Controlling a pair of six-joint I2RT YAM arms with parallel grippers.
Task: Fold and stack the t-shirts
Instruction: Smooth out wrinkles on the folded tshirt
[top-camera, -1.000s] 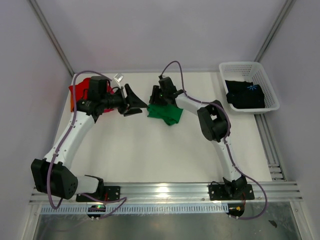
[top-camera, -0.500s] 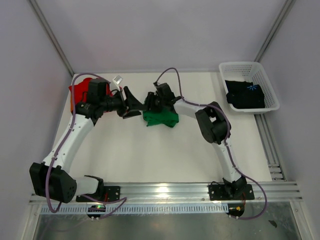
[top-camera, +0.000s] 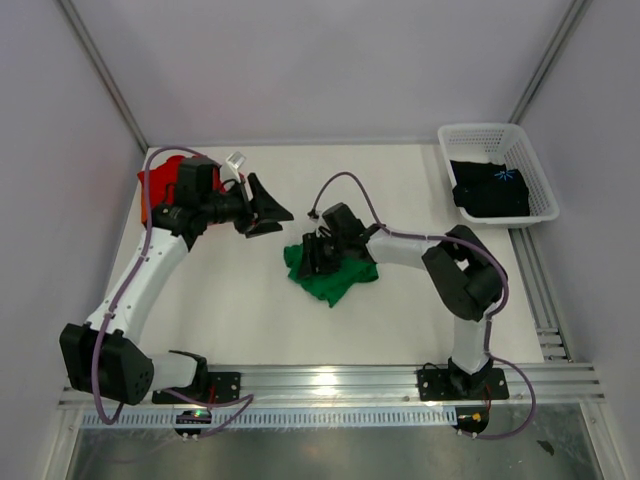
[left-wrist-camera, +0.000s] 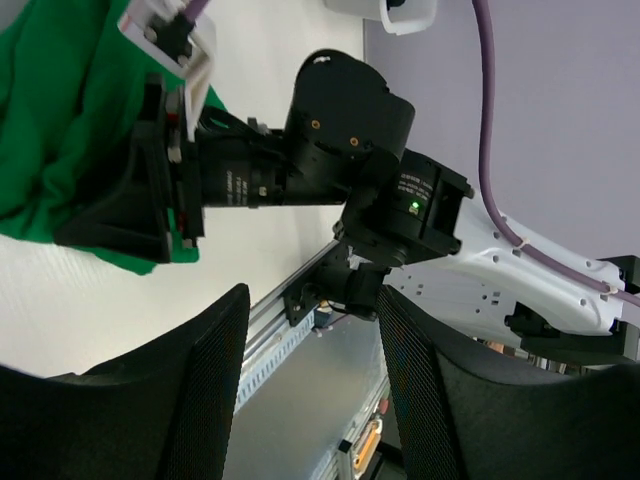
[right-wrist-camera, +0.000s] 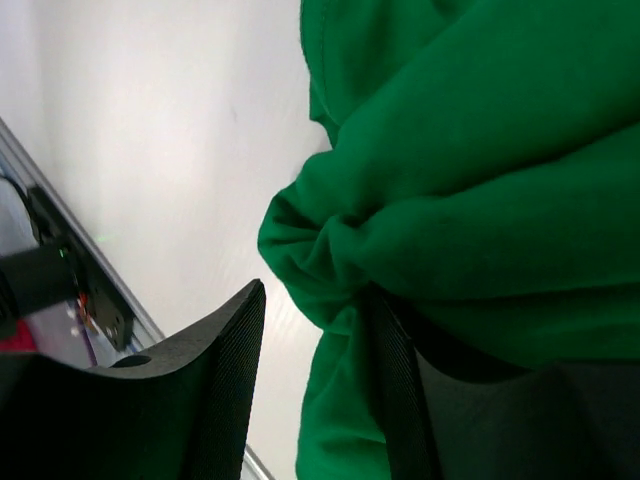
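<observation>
well left of the white lattice basket (top-camera: 480, 131), and nearer the arm bases than it, the green t-shirt (top-camera: 338, 282) lies crumpled in a loose heap on the white table (top-camera: 230, 300). the right gripper (top-camera: 320, 254) is down on the side of the heap away from the basket, jaws partway closed w/ no green cloth pinched between them. on the wrist cam one of its fingers (right-wrist-camera: 215, 400) shows bare w/ white table beyond it; the other is mostly buried under green folds.

further from the basket again, the left gripper (top-camera: 272, 218) hangs over the table, clear of the green shirt, not touching it. jaws stand fairly wide, nothing between them, tips aimed roughly back toward the basket side.

furthest from the basket, across the table at about the same depth, is the red t-shirt (top-camera: 158, 180), bunched up and partly hidden by the left arm.

inside the basket itself lies the black t-shirt (top-camera: 488, 195) w/ a small blue print facing up, covering most of the basket floor. can't tell how neatly it's folded.
</observation>
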